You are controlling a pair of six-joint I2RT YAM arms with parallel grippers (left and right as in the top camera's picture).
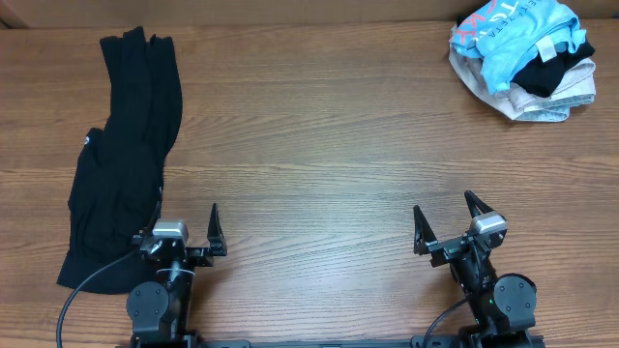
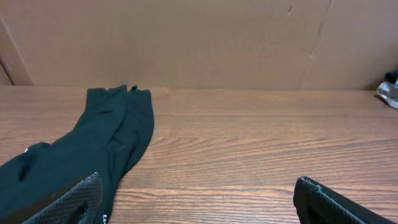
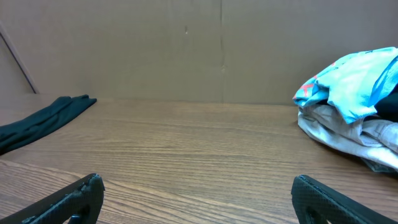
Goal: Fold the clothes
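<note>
**user1:** Wood-grain counter (image 1: 319, 145), brown cardboard wall (image 3: 186, 50) behind. Any sign of the clothes (image 1: 522, 63)?

**user2:** Yep, heaped in the far right corner. Light blue T-shirt (image 1: 527, 34) with pinkish-red lettering on top, black and pale bits underneath. Also a long black garment (image 1: 121, 164) stretched along the left side.

**user1:** And the arms?

**user2:** Parked at the near edge. Left gripper (image 1: 186, 227) spread wide, holding nothing, right by the black garment's edge. Right gripper (image 1: 445, 215) spread too, empty, well apart from the heap.

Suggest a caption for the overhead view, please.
Left gripper and right gripper open; black garment left, clothes pile top right.
</note>
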